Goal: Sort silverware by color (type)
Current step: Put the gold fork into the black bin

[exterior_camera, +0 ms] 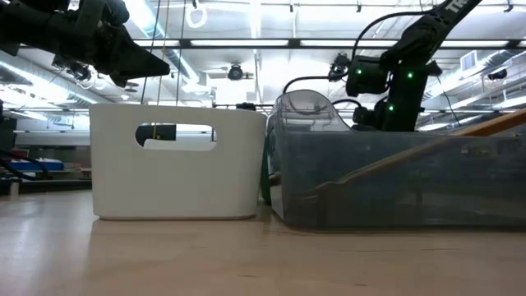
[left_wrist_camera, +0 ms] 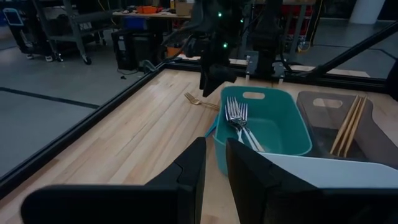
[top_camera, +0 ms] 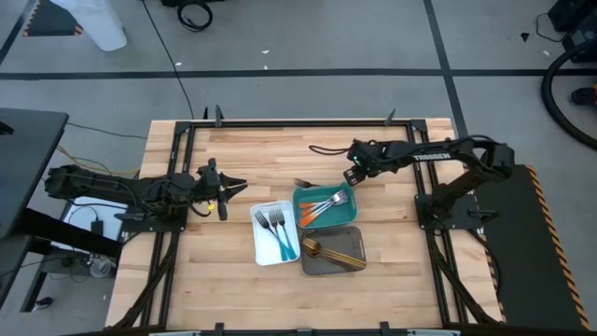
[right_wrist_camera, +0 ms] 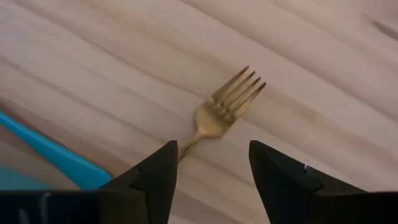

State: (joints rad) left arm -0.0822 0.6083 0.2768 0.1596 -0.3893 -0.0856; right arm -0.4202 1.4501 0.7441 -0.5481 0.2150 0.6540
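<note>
One gold fork lay loose on the table just beside the teal tray; the right gripper hovered over it, spread wide, evidently to straddle its handle; the left gripper, narrowly parted, waited beside the white tray.

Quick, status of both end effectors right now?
Left end effector: open, empty, waiting beside the white tray.
Right end effector: open, empty, over the gold fork on the table.
</note>
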